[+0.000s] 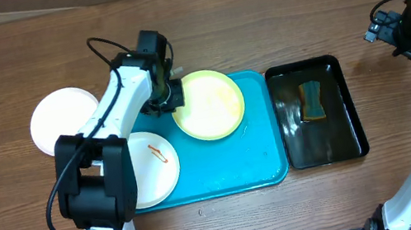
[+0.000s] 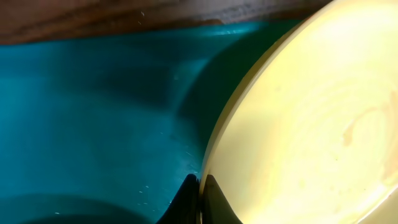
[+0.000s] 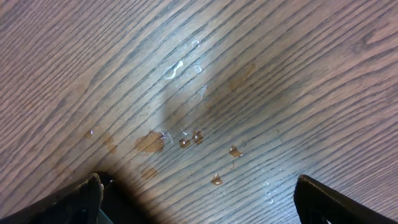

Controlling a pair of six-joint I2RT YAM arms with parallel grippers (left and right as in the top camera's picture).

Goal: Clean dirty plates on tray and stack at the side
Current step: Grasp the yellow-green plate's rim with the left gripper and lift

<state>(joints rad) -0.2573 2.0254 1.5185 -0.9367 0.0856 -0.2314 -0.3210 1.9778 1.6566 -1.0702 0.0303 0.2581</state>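
Three plates, one of them in your grip: on the turquoise tray (image 1: 267,159) at mid-table, your left gripper (image 2: 199,196) is pinched together on the left rim of the yellow-green plate (image 1: 208,106), which sits on the tray's far half. Your right gripper (image 3: 198,198) hangs with its jaws wide apart over bare wood at the far right, holding nothing. The step in hand looks like steadying or lifting this plate for cleaning. A white plate (image 1: 64,120) lies off the tray to the left and reads as the start of the stack. The other white plate (image 1: 148,181) waits on the tray's near-left corner, its edge overhanging.

Your next move likely calls for the left arm to lift the yellow-green plate, with the right arm still and the sponge (image 1: 313,101) left in the black tray (image 1: 354,144) just beside the turquoise one, while your grip keeps the thin rim from slipping.

Dark wood grain runs across the table (image 1: 256,15). The turquoise tray is smooth, glossy plastic with rounded corners. The black tray is narrower and shiny, possibly wet. All the plates are round, shallow and smooth, and the yellow-green one shows faint marks in the left wrist view. The sponge is a small block, teal over yellow. An orange smear (image 1: 158,153) marks the near white plate, and brownish droplets (image 3: 186,140) dot the wood under your right wrist.
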